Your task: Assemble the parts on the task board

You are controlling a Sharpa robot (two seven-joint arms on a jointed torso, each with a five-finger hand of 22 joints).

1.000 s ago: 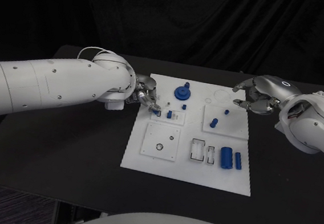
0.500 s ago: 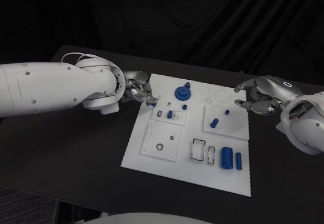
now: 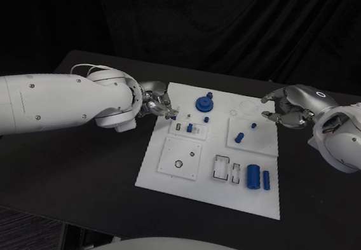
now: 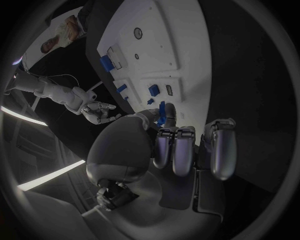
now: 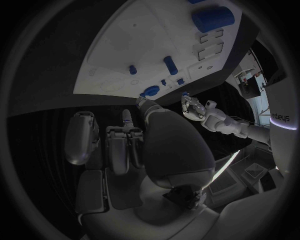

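fingers [image 4: 164, 145] curled | small blue part [image 4: 162, 112] pinched at left hand [image 3: 154, 103] fingertips

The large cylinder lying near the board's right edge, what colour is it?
Blue. The large cylinder lies on the white task board; the head view shows it best.

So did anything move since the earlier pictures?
The left robot hand moved only slightly, staying near the task board's left edge, still pinching a small blue piece. The right robot hand and the other parts stayed put.
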